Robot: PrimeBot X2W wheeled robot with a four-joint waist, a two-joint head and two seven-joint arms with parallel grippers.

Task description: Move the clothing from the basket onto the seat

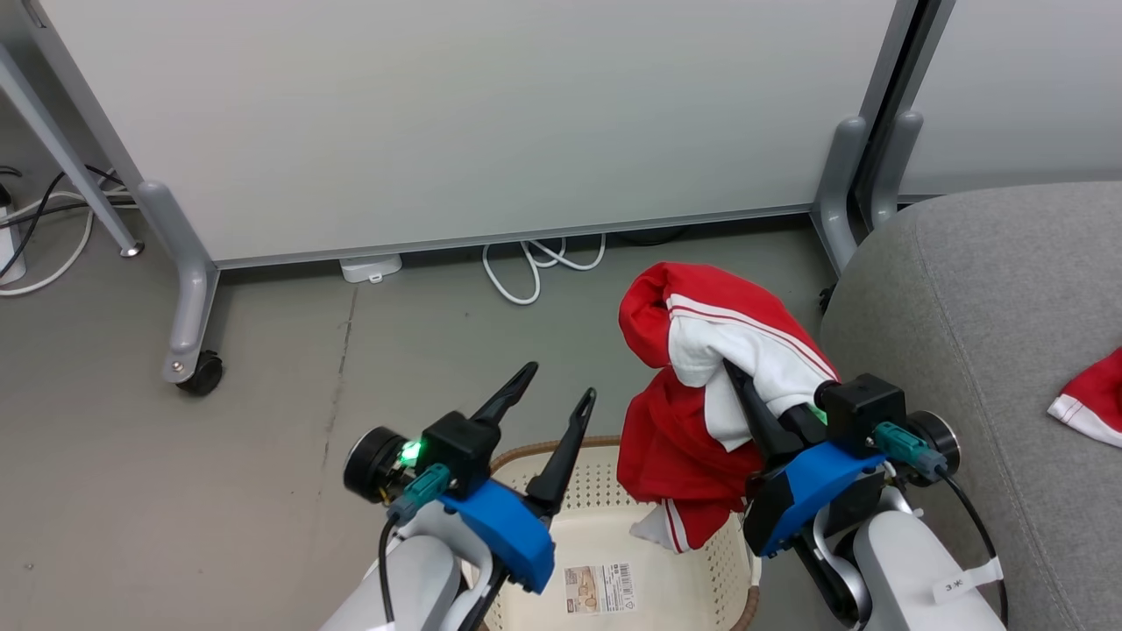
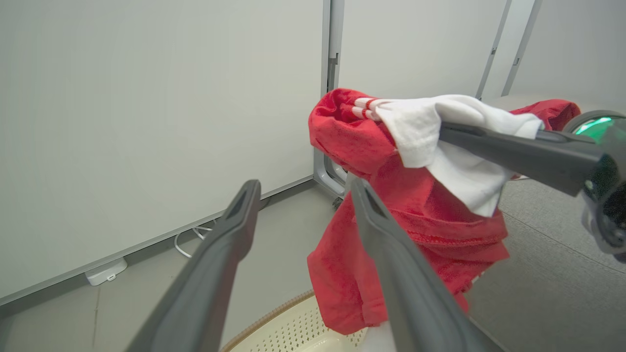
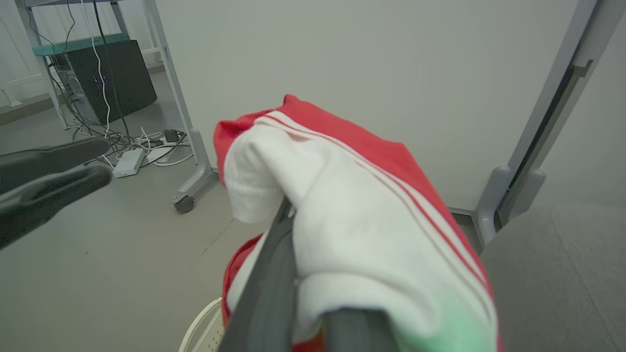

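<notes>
My right gripper (image 1: 732, 372) is shut on a red garment with white panels and striped trim (image 1: 701, 350), which hangs above the right side of the basket (image 1: 605, 478). The cloth drapes over the dark fingers (image 3: 269, 283) and its lower end dangles into the cream basket. My left gripper (image 1: 559, 386) stands open and empty just left of the garment, over the basket's far rim. The left wrist view shows the hanging garment (image 2: 406, 230) beside my spread left gripper (image 2: 304, 188). A second piece of red clothing (image 1: 1091, 399) lies on the grey seat (image 1: 990, 307) at the right.
White partition panels (image 1: 491, 123) on grey caster feet (image 1: 188, 350) close off the far side. White cables (image 1: 539, 263) and a power adapter (image 1: 371, 267) lie on the grey floor under them. More cables and a dark box (image 3: 107, 73) sit far left.
</notes>
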